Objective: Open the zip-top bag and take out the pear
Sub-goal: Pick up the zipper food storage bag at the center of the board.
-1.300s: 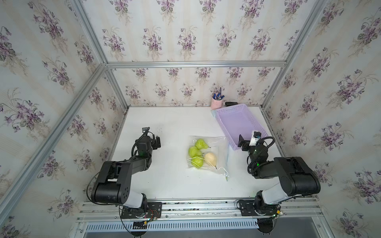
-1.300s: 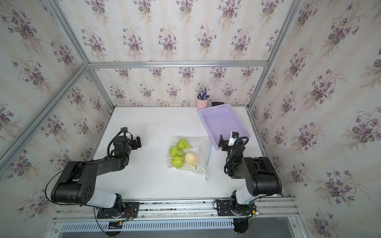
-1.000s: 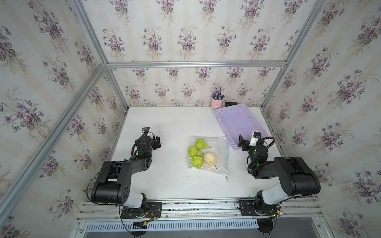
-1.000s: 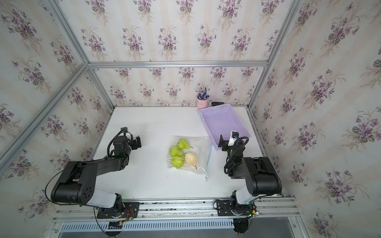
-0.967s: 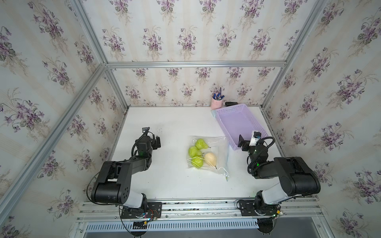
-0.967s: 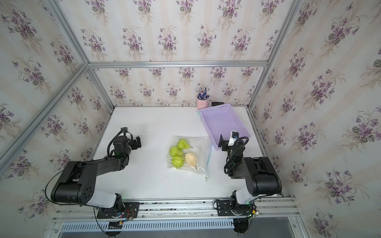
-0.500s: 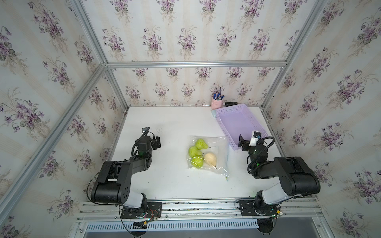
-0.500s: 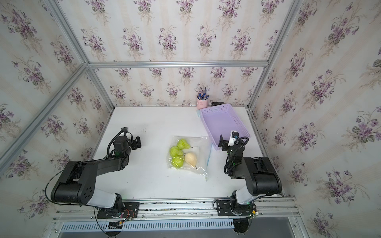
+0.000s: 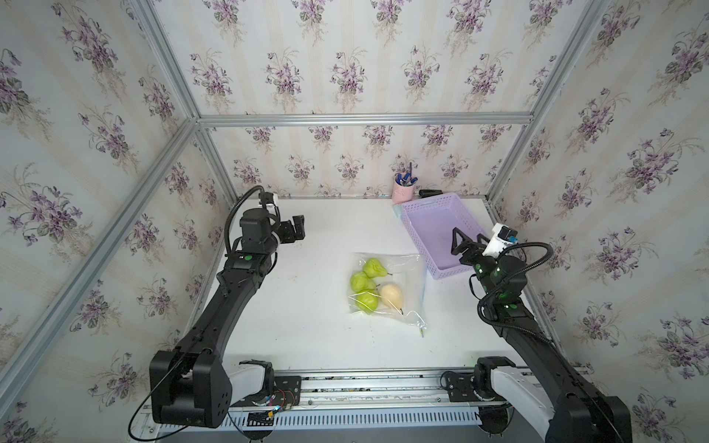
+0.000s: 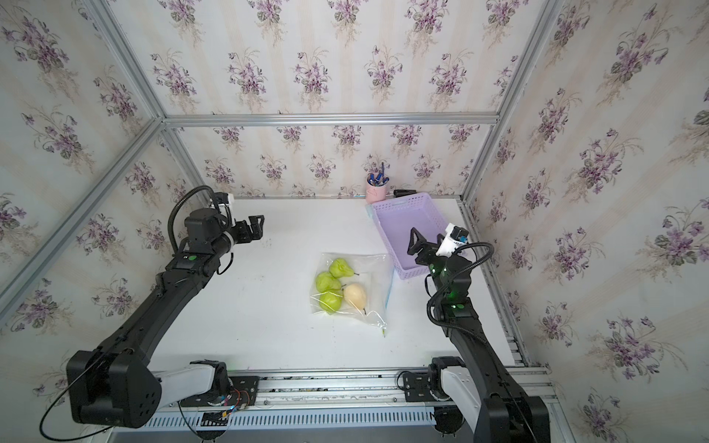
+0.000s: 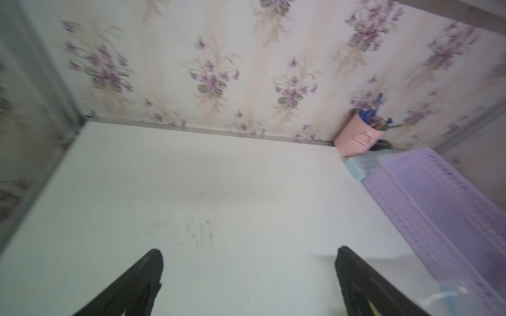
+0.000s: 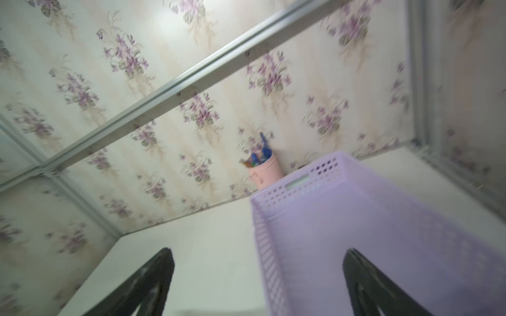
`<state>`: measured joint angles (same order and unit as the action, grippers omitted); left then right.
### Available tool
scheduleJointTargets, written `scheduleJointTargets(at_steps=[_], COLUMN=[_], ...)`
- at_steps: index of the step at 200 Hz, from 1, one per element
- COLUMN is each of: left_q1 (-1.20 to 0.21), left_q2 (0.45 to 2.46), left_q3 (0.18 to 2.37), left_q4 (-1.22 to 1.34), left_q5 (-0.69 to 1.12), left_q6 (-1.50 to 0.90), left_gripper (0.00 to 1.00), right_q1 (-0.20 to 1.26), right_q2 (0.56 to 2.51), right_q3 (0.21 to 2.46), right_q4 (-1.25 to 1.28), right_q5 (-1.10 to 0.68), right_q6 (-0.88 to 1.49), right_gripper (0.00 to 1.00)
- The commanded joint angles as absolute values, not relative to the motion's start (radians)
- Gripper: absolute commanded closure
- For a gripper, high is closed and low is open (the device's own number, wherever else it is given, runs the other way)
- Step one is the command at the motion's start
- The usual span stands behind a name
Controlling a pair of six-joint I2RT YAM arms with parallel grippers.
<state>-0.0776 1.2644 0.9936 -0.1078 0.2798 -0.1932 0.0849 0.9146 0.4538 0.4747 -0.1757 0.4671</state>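
On the white table (image 9: 307, 337) the zip-top bag (image 9: 406, 268) lies flat near the middle, a little toward 3 o'clock, and neither hand touches it. Through the clear plastic I see 3 green pears (image 9: 360, 282) bunched on the 9 o'clock side and 1 pale pear (image 9: 392, 294) touching them on the 3 o'clock side. The bag's light-blue zip strip (image 9: 423, 284) runs along its 3 o'clock edge, ending in a small yellowish tab (image 9: 422, 332) at the 6 o'clock corner. I cannot tell whether the strip is sealed. The left hand (image 9: 300, 229) hangs above the table out at 10 o'clock, well apart from the bag, jaws spread wide with nothing between them; the left wrist view shows only bare table between its fingers (image 11: 153, 262). The right hand (image 9: 466, 239) hovers at 3 o'clock over the near end of the lilac basket (image 9: 429, 203), also spread wide and empty. The basket's near corner sits just beside the bag's 1 o'clock corner. A pink cup (image 9: 402, 195) of pens stands against the back wall at 1 o'clock, just beside the basket's far end.
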Motion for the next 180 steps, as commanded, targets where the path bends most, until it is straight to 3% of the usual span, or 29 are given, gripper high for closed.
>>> scheduleJointTargets(at_steps=[1, 25, 47, 180], left_q1=[-0.177, -0.404, -0.493, -0.528], left_q2=[1.266, 1.216, 1.181, 1.048], left_q3=[0.965, 0.895, 0.833, 0.723], left_q4=[-0.25, -0.252, -0.209, -0.201], left_q5=[0.611, 0.469, 0.423, 0.284], left_q6=[-0.292, -0.23, -0.219, -0.136], left_gripper=[0.0, 0.0, 0.0, 0.0], right_q1=[0.141, 0.231, 0.285, 0.312], right_q2=[0.903, 0.848, 0.768, 0.807], right_q3=[0.492, 0.481, 0.43, 0.372], right_q4=[0.175, 0.031, -0.033, -0.015], right_q5=[-0.362, -0.411, -0.336, -0.356], right_q6=[0.665, 0.67, 0.669, 0.675], right_gripper=[0.03, 0.05, 0.04, 0.07])
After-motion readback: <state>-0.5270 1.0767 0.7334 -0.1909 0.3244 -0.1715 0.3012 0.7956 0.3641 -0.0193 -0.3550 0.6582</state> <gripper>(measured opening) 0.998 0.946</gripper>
